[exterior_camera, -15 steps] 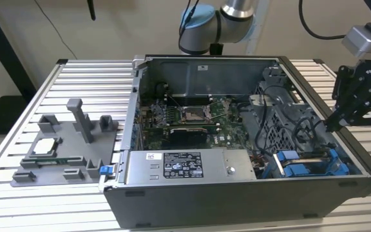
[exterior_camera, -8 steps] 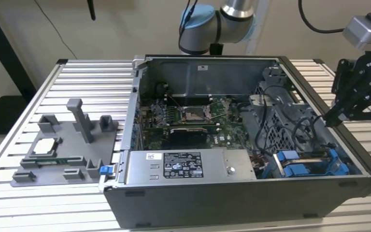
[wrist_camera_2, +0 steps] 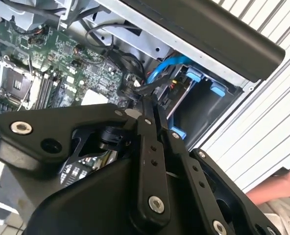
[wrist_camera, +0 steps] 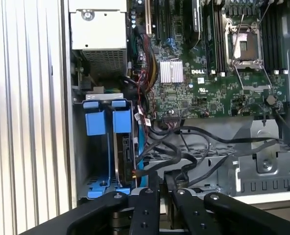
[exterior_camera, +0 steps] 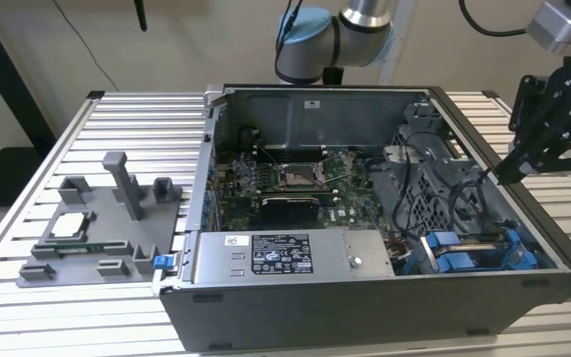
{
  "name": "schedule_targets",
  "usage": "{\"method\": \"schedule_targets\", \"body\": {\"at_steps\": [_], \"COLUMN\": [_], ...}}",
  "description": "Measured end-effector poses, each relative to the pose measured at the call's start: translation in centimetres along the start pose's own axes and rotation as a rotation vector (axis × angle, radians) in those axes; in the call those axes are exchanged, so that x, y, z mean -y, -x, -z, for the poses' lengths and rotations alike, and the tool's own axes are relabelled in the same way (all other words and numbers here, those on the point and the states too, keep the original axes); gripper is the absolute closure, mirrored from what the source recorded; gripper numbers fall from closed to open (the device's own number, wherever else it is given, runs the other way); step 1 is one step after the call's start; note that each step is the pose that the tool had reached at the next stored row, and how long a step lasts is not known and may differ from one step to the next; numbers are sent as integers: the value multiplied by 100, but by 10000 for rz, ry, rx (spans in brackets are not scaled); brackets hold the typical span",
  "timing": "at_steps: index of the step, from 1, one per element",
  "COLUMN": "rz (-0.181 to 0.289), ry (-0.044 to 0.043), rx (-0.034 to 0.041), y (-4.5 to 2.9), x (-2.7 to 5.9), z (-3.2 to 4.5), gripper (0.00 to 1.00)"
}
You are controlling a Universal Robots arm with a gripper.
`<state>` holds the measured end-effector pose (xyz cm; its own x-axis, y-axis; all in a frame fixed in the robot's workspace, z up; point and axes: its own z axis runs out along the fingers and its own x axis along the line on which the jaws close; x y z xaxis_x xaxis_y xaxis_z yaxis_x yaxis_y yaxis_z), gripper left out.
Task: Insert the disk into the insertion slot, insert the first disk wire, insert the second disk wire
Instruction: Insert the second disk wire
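Jaws are squeezing together right now, and as far as I can make out they're pinching a black disk wire (wrist_camera_2: 134, 91) by its plug end. The gripper (wrist_camera_2: 148, 97) is hanging over one corner of the open computer case (exterior_camera: 365, 312).

In the first wrist view the disk (wrist_camera: 126, 154) is standing on edge down in the insertion slot (wrist_camera: 91, 161), with the blue carrier tabs (wrist_camera: 108, 122) showing at the mouth, so I'm calling step one done. The wires are what's left.

In the second wrist view the plug is hovering just beside the disk's end. I think it's near but not seated, though the jaws are hiding part of it. I can't tell whether this is the first or the second wire. Other black cables (wrist_camera: 194, 147) are looping loose inside the case beside the motherboard (wrist_camera: 208, 73).

The case is sitting on the slatted bench (exterior_camera: 127, 119), and a person's hand (wrist_camera_2: 282, 188) is poking in at the edge of the second wrist view.
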<state>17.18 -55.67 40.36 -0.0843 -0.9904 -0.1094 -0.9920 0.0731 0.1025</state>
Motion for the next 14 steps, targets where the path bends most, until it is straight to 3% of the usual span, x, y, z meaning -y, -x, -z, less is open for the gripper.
{"method": "schedule_targets", "body": {"at_steps": [6,14], "rz": [-5,-7], "ry": [12,26], "rx": [8,8], "y": [-10,-43], "x": [-151,-483], "z": [7,-47], "gripper": [100,100]}}
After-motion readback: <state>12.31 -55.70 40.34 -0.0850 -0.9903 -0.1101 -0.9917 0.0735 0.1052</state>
